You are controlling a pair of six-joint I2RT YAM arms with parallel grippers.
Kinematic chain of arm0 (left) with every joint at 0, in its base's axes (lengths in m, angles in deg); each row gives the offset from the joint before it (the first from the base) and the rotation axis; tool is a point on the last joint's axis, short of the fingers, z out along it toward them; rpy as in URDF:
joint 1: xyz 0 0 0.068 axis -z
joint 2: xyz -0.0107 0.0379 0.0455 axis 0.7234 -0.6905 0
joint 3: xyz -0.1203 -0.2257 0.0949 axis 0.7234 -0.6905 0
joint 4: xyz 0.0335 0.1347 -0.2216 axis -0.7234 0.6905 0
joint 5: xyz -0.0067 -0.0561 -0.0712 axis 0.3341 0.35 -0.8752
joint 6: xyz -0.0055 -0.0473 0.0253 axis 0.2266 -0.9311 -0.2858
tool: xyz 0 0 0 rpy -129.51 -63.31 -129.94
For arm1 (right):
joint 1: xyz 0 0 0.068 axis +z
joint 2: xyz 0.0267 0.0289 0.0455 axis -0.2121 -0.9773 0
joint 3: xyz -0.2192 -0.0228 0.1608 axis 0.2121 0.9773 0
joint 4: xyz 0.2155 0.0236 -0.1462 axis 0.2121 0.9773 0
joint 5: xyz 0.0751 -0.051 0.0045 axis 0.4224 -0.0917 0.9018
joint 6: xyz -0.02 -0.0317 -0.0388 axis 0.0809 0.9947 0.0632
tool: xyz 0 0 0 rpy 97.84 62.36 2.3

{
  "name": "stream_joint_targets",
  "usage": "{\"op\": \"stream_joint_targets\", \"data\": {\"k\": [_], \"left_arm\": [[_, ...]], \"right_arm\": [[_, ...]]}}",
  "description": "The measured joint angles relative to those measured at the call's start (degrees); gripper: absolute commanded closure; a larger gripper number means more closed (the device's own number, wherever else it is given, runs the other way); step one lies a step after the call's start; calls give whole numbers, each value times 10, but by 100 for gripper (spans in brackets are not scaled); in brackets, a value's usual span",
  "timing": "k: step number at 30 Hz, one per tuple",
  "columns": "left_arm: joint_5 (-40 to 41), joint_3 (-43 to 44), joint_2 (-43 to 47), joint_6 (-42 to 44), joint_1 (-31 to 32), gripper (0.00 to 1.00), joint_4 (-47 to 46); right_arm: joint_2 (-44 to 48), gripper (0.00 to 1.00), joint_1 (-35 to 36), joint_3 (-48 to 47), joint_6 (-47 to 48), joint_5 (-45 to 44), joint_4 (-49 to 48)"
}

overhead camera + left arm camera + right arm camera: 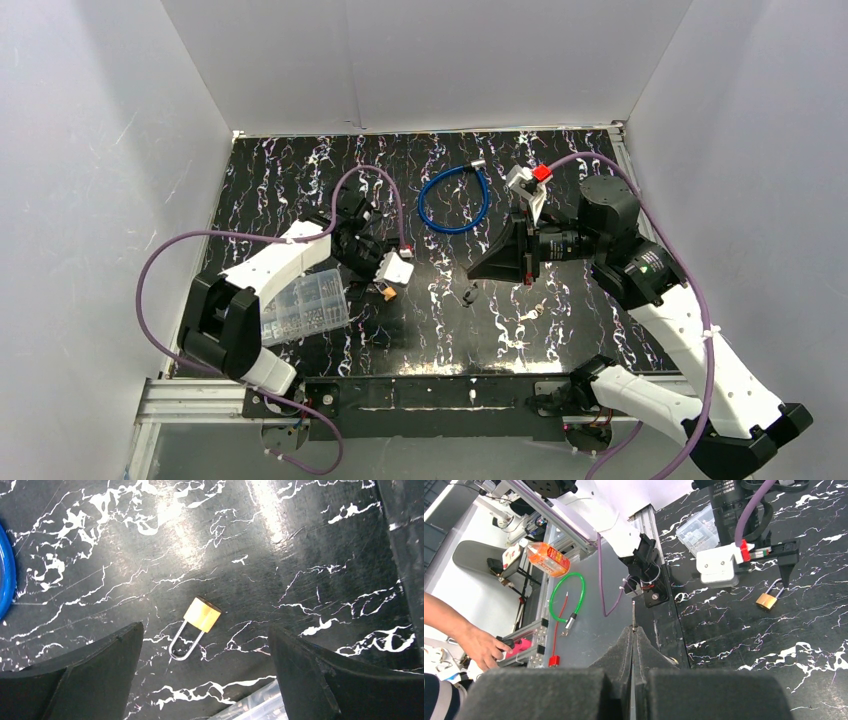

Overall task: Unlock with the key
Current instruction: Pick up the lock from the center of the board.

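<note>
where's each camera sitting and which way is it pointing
Top external: above and behind, looking down on the table; left arm and right arm show.
Left wrist: on the left arm, looking down at the padlock; its open fingers show.
Right wrist: low, facing the left arm across the table, shut fingers in front.
Shared: both wrist views show the padlock.

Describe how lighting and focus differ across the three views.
Top external: even light, bright white walls, the table clearly shown. Left wrist: a glare patch on the table top, the padlock crisp, the left hand's fingers dark and soft. Right wrist: the right hand's fingers blurred up close, the area beyond the table edge brighter.
</note>
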Motion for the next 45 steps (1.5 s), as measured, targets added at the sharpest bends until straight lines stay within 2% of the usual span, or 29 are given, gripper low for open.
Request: {"op": "stream_joint_targets", "data": {"k": [6, 12, 18, 28, 32, 35, 38, 41, 45], "left_arm": [[-2, -11, -19, 105, -2, 10, 18], [4, -9, -66, 156, -1, 25, 25], [23, 14, -125, 173, -1, 24, 28], [52, 13, -136, 186, 5, 29, -6], [61, 9, -143, 198, 10, 36, -13], [67, 6, -148, 206, 13, 47, -15], [70, 6, -149, 213, 14, 51, -13], [72, 7, -150, 217, 16, 61, -10], [76, 7, -151, 223, 20, 68, -5]], "right_arm": [[3, 99, -1, 0, -2, -4, 0], [7, 99, -4, 0, -2, -9, -2], [7, 99, -8, 0, -2, -10, -2], [11, 99, -15, 0, -2, -10, -3], [11, 99, -17, 0, -3, -10, -2], [10, 99, -19, 0, -3, -11, -2], [10, 99, -19, 0, -3, -11, -2], [10, 99, -21, 0, -4, -11, -2], [10, 99, -22, 0, -5, -11, -2]]}}
